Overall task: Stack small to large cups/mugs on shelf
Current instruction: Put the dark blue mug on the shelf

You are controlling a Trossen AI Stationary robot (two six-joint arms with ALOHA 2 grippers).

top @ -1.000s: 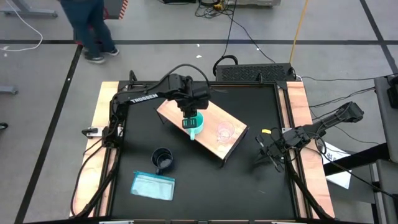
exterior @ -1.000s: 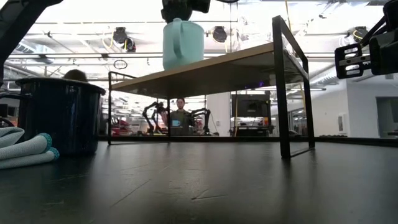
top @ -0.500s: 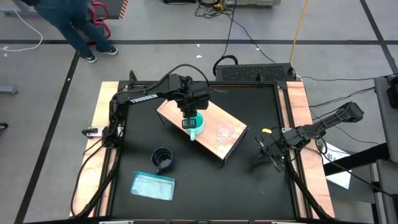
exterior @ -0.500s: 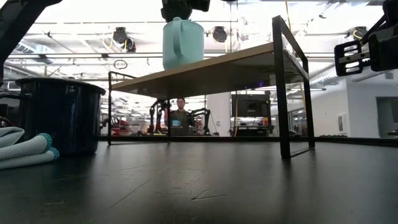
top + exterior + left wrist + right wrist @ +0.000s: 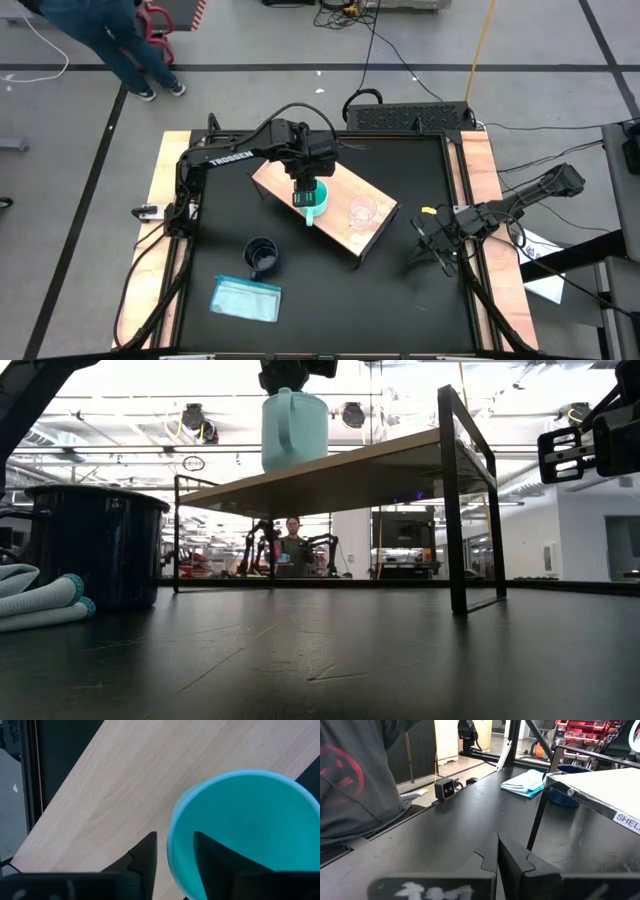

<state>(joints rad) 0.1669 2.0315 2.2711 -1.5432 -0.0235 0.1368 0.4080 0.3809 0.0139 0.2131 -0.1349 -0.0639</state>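
Comparing against the views of a second ago: nothing on the table has shifted; only the person on the floor beyond the far left corner has moved a little. The turquoise mug [image 5: 314, 196] stands on the shelf [image 5: 360, 235], and the left pincer [image 5: 307, 190] remains at it, one finger inside the rim and one outside, open around the wall. Judgement: the mug is placed and already released. Moving left to right: light-blue packet [image 5: 246, 299] at near left, dark mug [image 5: 261, 256] on the table [image 5: 400, 300] beside it, clear cup [image 5: 360, 210] on the shelf right of the turquoise mug, right pincer [image 5: 432, 245] idle at the right edge, fingers together. Behind, the low view shows a lit workshop with a person [image 5: 291, 550] far off
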